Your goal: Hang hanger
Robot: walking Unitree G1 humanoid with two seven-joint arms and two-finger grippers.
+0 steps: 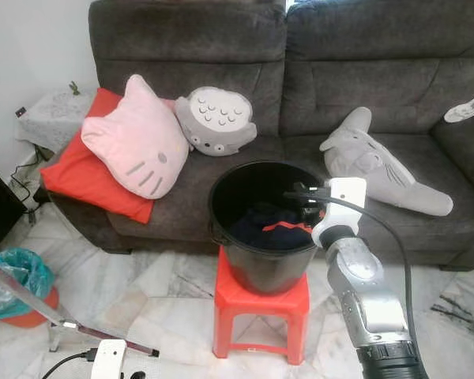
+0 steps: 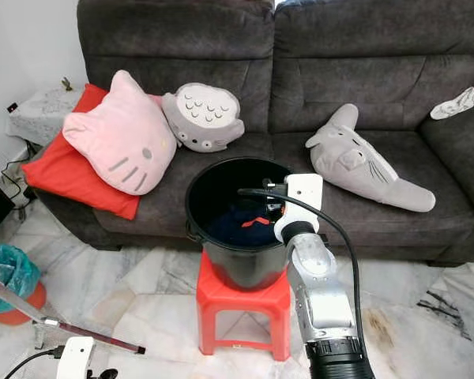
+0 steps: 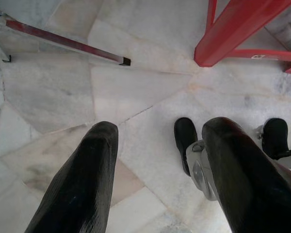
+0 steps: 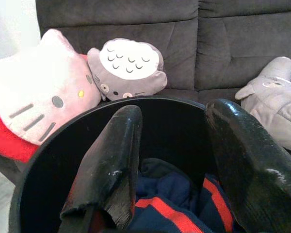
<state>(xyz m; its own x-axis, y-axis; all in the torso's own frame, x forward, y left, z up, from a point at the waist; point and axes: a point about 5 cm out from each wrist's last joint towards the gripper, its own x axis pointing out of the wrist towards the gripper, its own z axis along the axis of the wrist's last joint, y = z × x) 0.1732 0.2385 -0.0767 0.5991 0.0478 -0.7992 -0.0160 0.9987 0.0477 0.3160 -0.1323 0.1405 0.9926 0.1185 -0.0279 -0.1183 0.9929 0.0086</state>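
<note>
Dark grey sofa (image 1: 363,71) spans the far side, carrying a red cushion (image 1: 75,174), pink cat pillow (image 1: 138,138), grey round plush (image 1: 217,120) and grey long plush (image 1: 379,162). None of these matter to the task.

Black bucket (image 1: 265,264) sits on a red stool (image 1: 257,304) just in front of the sofa, raised to arm height, probably for easy reach. Inside: dark blue clothes with red stripes (image 4: 177,206).

Right gripper (image 4: 172,160) hangs over the bucket's near-right rim, fingers apart, nothing between them; looks lined up to reach into the laundry.

Left gripper (image 3: 157,179) hangs low and idle over the marble floor (image 3: 53,92), fingers apart, empty.

A thin rail (image 1: 31,300) of some stand crosses the near left; likely the hanging spot.

No hanger can be made out; it may be buried in the bucket, cannot tell.
</note>
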